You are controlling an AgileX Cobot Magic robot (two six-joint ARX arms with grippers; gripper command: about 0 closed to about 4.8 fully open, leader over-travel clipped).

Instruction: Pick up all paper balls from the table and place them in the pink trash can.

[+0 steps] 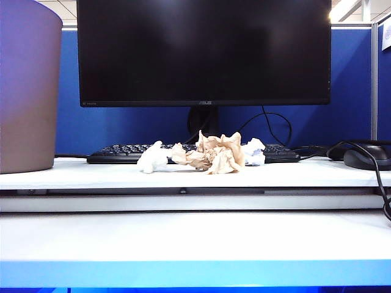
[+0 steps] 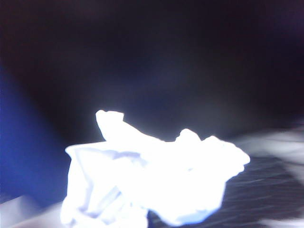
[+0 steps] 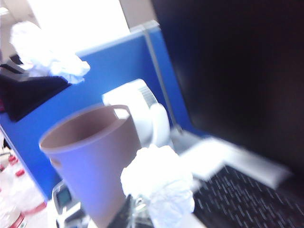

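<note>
I read both grippers as clamped down, each on a crumpled white wad. The right gripper point(image 3: 137, 213) shows only as dark parts under the right-held wad point(image 3: 159, 185). The left gripper point(image 3: 45, 78) appears in the right wrist view as a black shape beneath the left-held wad point(image 2: 152, 175); its own camera shows no fingers, only the wad up close.

My main worry is an early release; in the right wrist view the right-held wad sits beside the rim of the pink trash can point(image 3: 90, 161), not clearly over its mouth, so letting go here would likely drop it on the table point(image 1: 183, 238) or the keyboard point(image 1: 122, 152). Both wrist views are smeared, so I judge the arms to be swinging, and a loosely pinched wad can slip. Both arms seem headed for one can, so they could clash, or a knock could shove the can.

The can stands at the left end of the table's upper level in the exterior view.

Counted: three paper balls lie in front of the keyboard, one white ball point(image 1: 153, 157), one tan ball point(image 1: 215, 155), one bluish ball point(image 1: 254, 151), bunched and apparently touching, so grabbing one may scatter the others; two more are held, making five. One can; one monitor point(image 1: 204, 49); one keyboard; one mouse point(image 1: 366, 157).
</note>
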